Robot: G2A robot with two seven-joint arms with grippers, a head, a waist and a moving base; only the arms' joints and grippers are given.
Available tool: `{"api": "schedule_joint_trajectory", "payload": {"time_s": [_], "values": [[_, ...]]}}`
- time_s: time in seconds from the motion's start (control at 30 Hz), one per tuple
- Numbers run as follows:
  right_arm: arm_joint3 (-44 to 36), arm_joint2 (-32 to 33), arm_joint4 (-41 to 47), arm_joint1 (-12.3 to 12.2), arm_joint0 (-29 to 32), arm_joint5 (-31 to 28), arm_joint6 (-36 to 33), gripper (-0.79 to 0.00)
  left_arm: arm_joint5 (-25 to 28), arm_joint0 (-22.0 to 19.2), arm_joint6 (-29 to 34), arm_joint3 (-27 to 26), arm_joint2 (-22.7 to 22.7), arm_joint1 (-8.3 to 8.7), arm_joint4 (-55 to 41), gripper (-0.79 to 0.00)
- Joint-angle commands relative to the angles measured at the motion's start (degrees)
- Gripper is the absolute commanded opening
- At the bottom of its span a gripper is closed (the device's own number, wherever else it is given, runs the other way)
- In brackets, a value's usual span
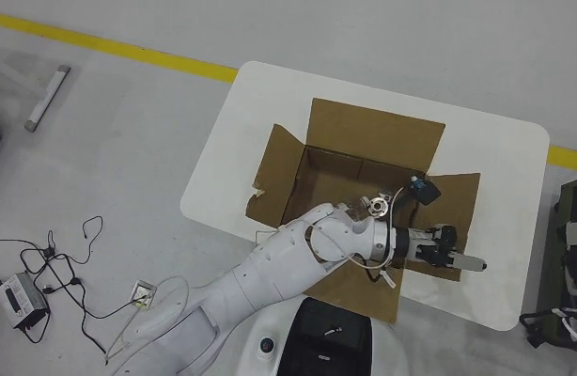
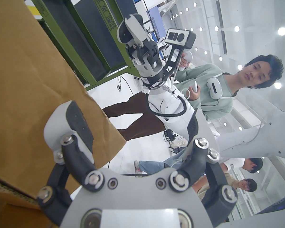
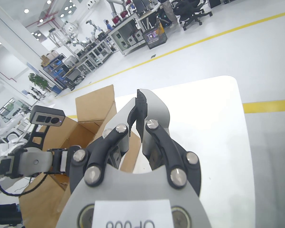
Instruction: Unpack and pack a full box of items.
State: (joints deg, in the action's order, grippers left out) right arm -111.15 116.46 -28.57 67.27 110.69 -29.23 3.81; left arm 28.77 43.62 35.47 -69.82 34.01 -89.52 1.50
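An open cardboard box (image 1: 373, 127) stands on the white table (image 1: 514, 160) with its flaps spread out; the inside that shows is bare cardboard. My right gripper (image 1: 469, 264) is shut on nothing and is off to the right of the box, pointing toward the table's back. It also appears in the right wrist view (image 3: 139, 105) and in the left wrist view (image 2: 130, 29). My left gripper (image 2: 133, 117) is open, holds nothing and is tilted upward beside a cardboard flap (image 2: 26, 72). Its wrist (image 1: 381, 202) sits at the box's right wall. The box (image 3: 95, 105) is beside my right gripper.
A green metal cart (image 1: 575, 244) stands just past the table's right edge, and is visible again as the cart (image 2: 85, 36). Bare table top (image 3: 216, 131) stretches ahead of my right gripper. Cables and a small device (image 1: 21, 301) lie on the floor to the left.
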Motion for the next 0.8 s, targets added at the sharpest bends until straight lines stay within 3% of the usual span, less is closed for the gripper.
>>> {"api": "schedule_joint_trajectory", "payload": {"time_s": [0.0, 0.2, 0.33, 0.77], "values": [[0.0, 0.2, -0.1, 0.0, -0.2, 0.0, -0.5, -0.785, -0.1, 0.0, 0.0, 0.6, -0.4, -0.18, 1.4, 0.0], [0.9, 0.4, -1.6, 0.2, -0.3, 0.1, -0.7, -0.785, -0.9, -0.2, 0.2, 2.5, -1.5, -0.77, 4.6, 0.0], [1.2, 0.5, -2.1, 0.4, 0.0, -0.1, -0.5, -0.785, -4.9, -0.9, 0.2, 3.6, -1.4, -1.14, 6.1, 0.0], [0.8, -0.9, -3.1, 0.9, -0.2, -0.3, -0.8, -0.785, -10.5, -0.5, 0.9, -0.6, -0.3, -0.72, 14.5, 0.0]]}}
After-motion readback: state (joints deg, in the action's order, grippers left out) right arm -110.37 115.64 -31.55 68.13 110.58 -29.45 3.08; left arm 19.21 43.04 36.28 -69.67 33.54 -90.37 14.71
